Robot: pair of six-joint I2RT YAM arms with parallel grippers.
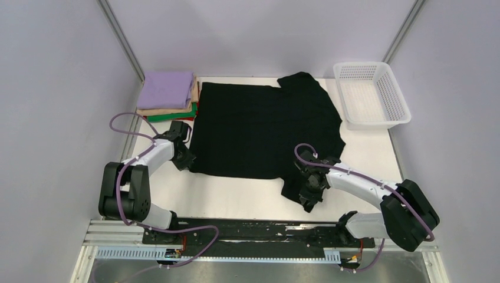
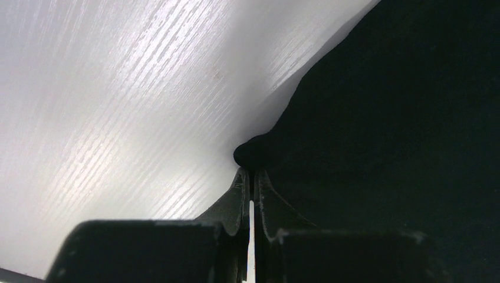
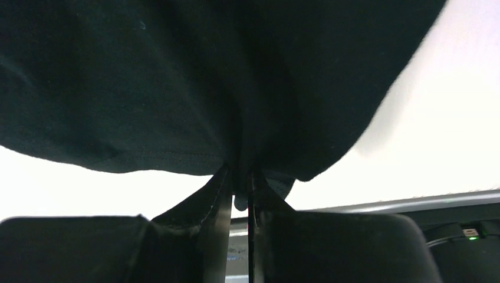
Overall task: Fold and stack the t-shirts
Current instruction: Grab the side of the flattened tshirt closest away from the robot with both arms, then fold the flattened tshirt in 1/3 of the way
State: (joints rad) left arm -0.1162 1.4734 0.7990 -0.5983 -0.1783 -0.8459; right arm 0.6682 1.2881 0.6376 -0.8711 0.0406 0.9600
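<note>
The large black t-shirt (image 1: 259, 127) lies spread flat across the middle of the white table. My left gripper (image 1: 187, 158) is shut on the shirt's near-left corner; in the left wrist view the black cloth (image 2: 383, 118) bunches at the closed fingertips (image 2: 240, 177). My right gripper (image 1: 308, 187) is closing on the shirt's near sleeve at the near right; in the right wrist view the hem (image 3: 177, 88) hangs between the jaws. A stack of folded shirts stands at the far left: lavender (image 1: 167, 89) on top, tan (image 1: 171, 110) below, then red and green (image 1: 174, 117).
A white plastic mesh basket (image 1: 371, 94) stands at the far right corner. Bare white table (image 1: 224, 197) lies between the shirt and the arm bases. Grey walls close in the sides and back.
</note>
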